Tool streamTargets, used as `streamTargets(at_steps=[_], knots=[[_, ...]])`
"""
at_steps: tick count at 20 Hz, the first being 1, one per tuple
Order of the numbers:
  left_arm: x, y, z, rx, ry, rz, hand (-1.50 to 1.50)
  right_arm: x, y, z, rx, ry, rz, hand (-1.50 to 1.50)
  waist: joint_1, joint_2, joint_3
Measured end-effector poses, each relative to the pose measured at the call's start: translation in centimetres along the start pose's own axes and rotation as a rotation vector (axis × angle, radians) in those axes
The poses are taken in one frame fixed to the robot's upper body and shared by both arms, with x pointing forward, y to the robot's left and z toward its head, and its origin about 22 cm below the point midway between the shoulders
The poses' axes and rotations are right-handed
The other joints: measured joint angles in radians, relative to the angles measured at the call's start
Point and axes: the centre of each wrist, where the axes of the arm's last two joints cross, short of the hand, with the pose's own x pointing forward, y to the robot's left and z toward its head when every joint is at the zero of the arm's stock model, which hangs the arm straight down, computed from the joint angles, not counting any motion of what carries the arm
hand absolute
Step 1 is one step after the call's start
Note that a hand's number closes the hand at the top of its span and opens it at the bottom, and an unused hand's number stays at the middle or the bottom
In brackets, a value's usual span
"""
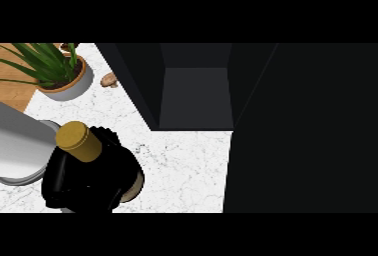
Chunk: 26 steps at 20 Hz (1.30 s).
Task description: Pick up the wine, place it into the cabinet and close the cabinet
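Holding noted: left hand (111, 142) looks wrapped round the wine bottle (81, 145) at approx. 8 o'clock of the view. Dark fingers show curled by the neck, at 2 o'clock of the gold cap (78, 136). Caveat: hand and glass are both black and merge lower down, so extent of hold can't be confirmed. Forearm enters from 7 o'clock. Right hand: not visible.

Bottle leans, cap toward the viewer. Can't tell whether its base is off the desk (184, 165).

Cabinet (196, 95) sits at 12 o'clock, open, dark recess facing the robot. Its door (303, 130) stands swung out and fills the 3 o'clock side. Potted plant (65, 80) at 11 o'clock, near the bottle but apart.

Risks, as judged:
1. Route runs from 8 o'clock up toward 12. The cabinet's near side wall lies between, so a leaning bottle could clip that edge or the opening's top. Cause: tilt not corrected before entry.
2. Hold seems high, near the neck. The heavy body below may swing or slide in transit.
3. Plant leaves are well away from the forearm's sweep and unlikely to get brushed.
4. Bottle set too near the front would block the door. Closing before the hand is out would trap it.
5. Door is on the far side from the working hand, so the reach is awkward.
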Motion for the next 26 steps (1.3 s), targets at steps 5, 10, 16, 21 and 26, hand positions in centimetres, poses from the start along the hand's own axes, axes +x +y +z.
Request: streamTargets(at_steps=[5, 10, 16, 21, 26], knots=[[1.8, -3.7, -1.5, -0.050, 0.010, 0.040, 1.50, -0.2, 0.2, 0.2, 0.006, 0.000, -0.008, -1.50, -0.003, 0.000, 0.000], [3.3, -6.8, -3.0, -0.071, 0.007, 0.079, 1.50, -0.5, 0.0, 0.5, 0.004, 0.002, 0.001, -1.50, -0.005, 0.001, 0.000], [4.2, -11.0, -4.9, -0.061, 0.013, 0.096, 1.50, -0.4, -0.5, 0.6, -0.002, 0.003, 0.015, -1.50, -0.009, 0.001, 0.000], [4.2, -13.1, -6.8, -0.037, 0.007, 0.071, 1.50, 0.0, -0.8, 0.3, -0.007, 0.005, 0.025, -1.50, -0.010, 0.002, 0.000], [4.0, -14.8, -7.8, -0.011, 0.012, 0.050, 1.50, -0.3, -0.9, 0.5, 0.000, 0.012, 0.026, -1.50, -0.011, 0.001, 0.000]])
